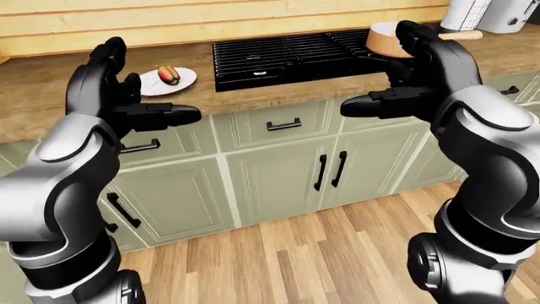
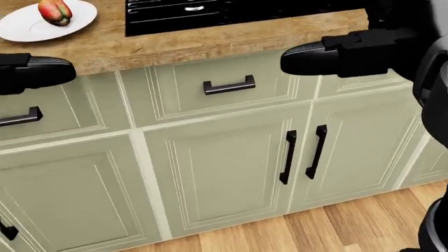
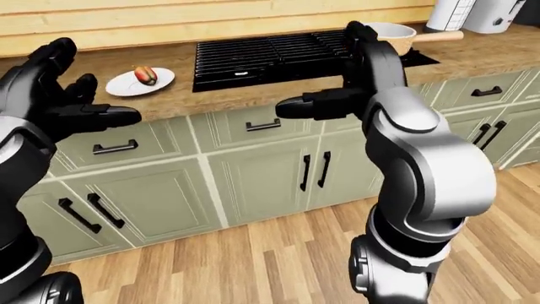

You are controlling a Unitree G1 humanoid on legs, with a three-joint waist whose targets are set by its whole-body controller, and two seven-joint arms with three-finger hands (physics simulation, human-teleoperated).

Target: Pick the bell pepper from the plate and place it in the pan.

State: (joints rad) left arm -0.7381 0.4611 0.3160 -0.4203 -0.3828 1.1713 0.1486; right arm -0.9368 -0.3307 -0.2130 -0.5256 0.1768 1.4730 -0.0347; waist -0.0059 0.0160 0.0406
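A red and green bell pepper (image 1: 169, 74) lies on a white plate (image 1: 182, 81) on the wooden counter, left of the black stove (image 1: 287, 54). The pan (image 3: 390, 37), cream inside with a wooden handle, sits on the stove's right side. My left hand (image 1: 126, 95) is raised and open in front of the counter, left of and nearer than the plate, holding nothing. My right hand (image 3: 346, 76) is also raised and open, empty, in front of the stove's right part and partly covering the pan in the left-eye view.
Pale green cabinets with black handles (image 2: 229, 86) run below the counter edge (image 2: 210, 44). A white appliance (image 3: 473, 14) stands at the counter's top right. Wooden floor (image 1: 321, 253) lies between me and the cabinets.
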